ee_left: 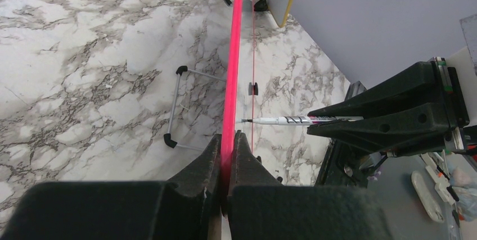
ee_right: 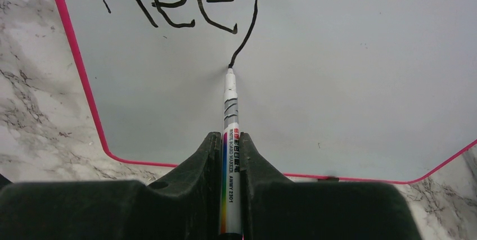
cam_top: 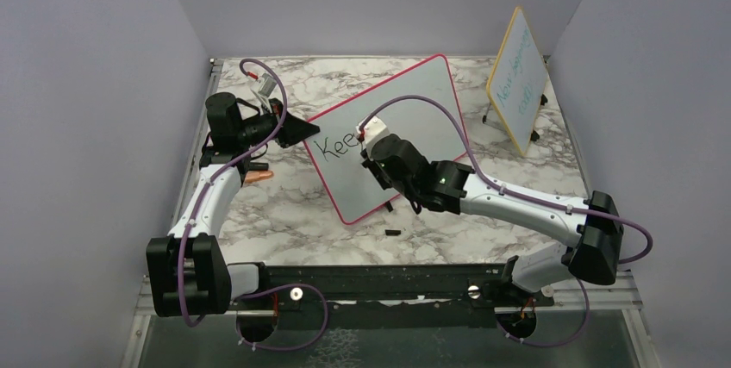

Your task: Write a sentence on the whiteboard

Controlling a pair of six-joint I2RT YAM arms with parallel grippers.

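Note:
The whiteboard [cam_top: 414, 114], white with a thin pink-red frame, stands tilted mid-table. My left gripper [cam_top: 303, 129] is shut on the board's left edge; in the left wrist view the pink edge [ee_left: 232, 71] runs up from between my left gripper's [ee_left: 228, 139] fingers. My right gripper [ee_right: 230, 141] is shut on a white marker [ee_right: 230, 133], its tip touching the board [ee_right: 349, 82]. The sentence [ee_right: 169, 1] reads "Kee" in black, with a long downstroke ending at the marker tip. It also shows in the top view [cam_top: 334, 145]. The marker [ee_left: 292, 120] shows in the left wrist view too.
A smaller yellow-framed board [cam_top: 517, 79] with teal writing stands at the back right. A small black cap [cam_top: 392, 233] lies on the marble table [cam_top: 284, 213] in front of the whiteboard. The board's wire stand [ee_left: 179, 105] rests behind it. Grey walls enclose the table.

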